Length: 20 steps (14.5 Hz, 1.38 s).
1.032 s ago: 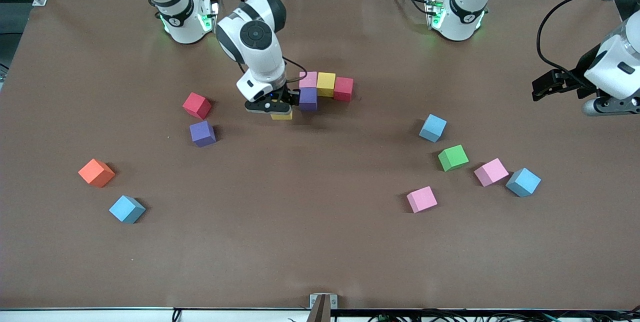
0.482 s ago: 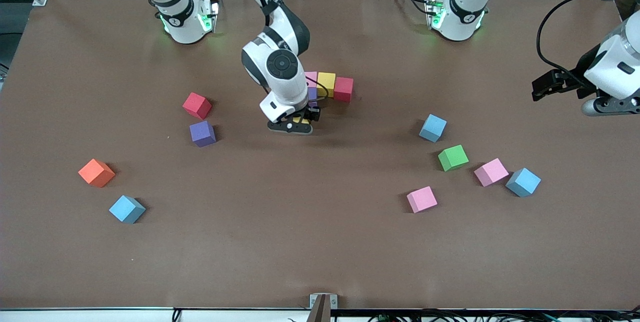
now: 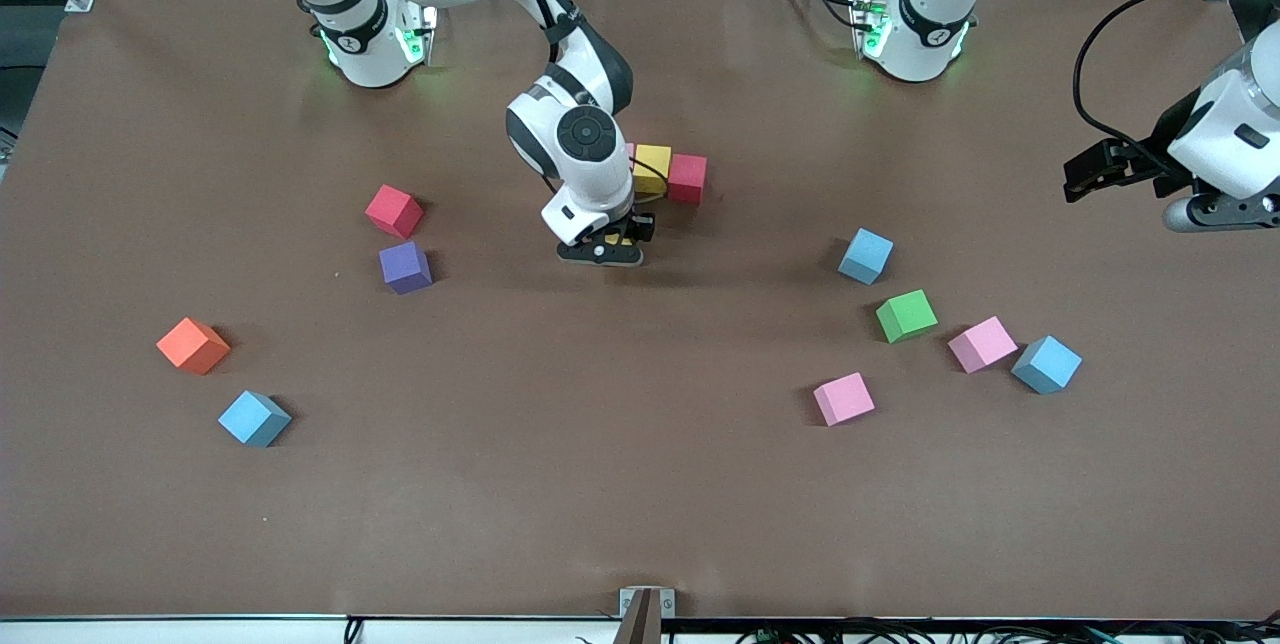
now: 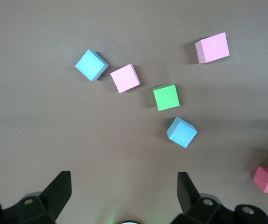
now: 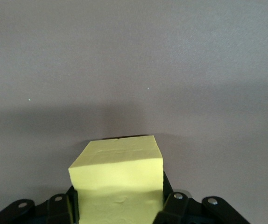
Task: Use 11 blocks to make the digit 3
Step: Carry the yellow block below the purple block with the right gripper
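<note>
Brown matte table (image 3: 640,484) fills the scene; clock directions take twelve toward the robots' bases and six toward the front camera.

The right gripper (image 3: 603,249) hangs low over the table near its centre. Its fingers are clamped on a held yellow cube (image 5: 117,182), which fills the space between them. Whether this cube touches the table cannot be told.

At about one o'clock from it stands the started row: a row yellow cube (image 3: 652,167) touching a row red cube (image 3: 687,177). The arm covers most of what adjoins them.

Toward nine o'clock lie a loose red cube (image 3: 394,211) and a loose purple cube (image 3: 405,267). Toward eight lie the orange cube (image 3: 193,345) and a blue cube (image 3: 254,418).

Toward four o'clock sit a second blue cube (image 3: 865,256), the green cube (image 3: 906,315), a pink cube (image 3: 982,343), a third blue cube (image 3: 1046,364) and a second pink cube (image 3: 843,398).

The left gripper (image 4: 123,196) waits high over the left arm's end of the table, fingers wide apart and empty.
</note>
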Available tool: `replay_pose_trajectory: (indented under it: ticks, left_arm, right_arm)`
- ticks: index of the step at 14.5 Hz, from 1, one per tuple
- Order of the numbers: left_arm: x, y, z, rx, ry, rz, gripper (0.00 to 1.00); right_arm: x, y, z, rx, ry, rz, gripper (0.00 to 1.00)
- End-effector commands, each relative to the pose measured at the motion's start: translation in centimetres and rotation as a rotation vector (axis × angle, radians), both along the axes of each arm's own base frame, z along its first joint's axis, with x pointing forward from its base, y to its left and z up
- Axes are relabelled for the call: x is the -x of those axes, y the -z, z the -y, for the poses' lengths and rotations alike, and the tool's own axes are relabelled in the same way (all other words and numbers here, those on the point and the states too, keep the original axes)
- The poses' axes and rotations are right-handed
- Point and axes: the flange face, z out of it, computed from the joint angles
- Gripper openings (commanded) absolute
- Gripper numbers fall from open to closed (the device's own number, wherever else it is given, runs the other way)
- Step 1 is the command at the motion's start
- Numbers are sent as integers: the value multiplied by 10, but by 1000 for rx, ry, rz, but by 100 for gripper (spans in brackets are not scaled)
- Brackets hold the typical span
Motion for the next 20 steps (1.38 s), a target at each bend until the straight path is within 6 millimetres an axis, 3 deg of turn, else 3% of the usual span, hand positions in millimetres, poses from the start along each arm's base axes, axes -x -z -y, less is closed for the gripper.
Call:
replay_pose_trajectory:
  ticks: [1, 20]
  left_arm:
    - [6, -4, 2, 12, 0, 9, 100]
    - [7, 0, 0, 11, 6, -4, 100]
  right_arm:
    - [10, 6, 2, -7, 1, 1, 2]
    - [31, 14, 0, 16, -3, -19, 3]
